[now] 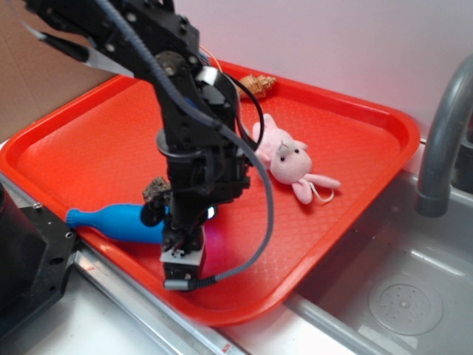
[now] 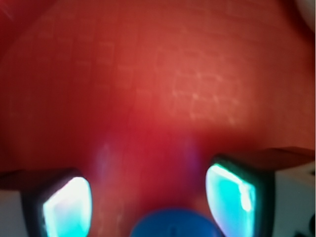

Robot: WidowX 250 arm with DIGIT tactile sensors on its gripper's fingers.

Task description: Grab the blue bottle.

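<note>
Reaching down low, the robot's hand [image 1: 181, 255] hangs right over the fat end of the blue bottle [image 1: 114, 221]. The bottle lies on its side on the red tray [image 1: 355, 118], near the front edge, with its thin neck pointing to the left side of the room view. The arm hides the bottle's wide end.

From the wrist view, the two fingers [image 2: 66, 205] are spread apart. A round bit of the blue bottle [image 2: 173, 224] shows between them at the very bottom. Red tray fills the space between the fingers, and nothing is being squeezed yet.

So I think the robot is at the lining-up step, just before the grab. Next, the hand likely needs to slide so the bottle sits fully between the fingers, then press them together. The bottle is round and could roll away if only one finger bumps it.

A pink bunny [image 1: 288, 159] lies well away, farther back on the tray. A gray tap [image 1: 443, 140] stands beside the tray.
</note>
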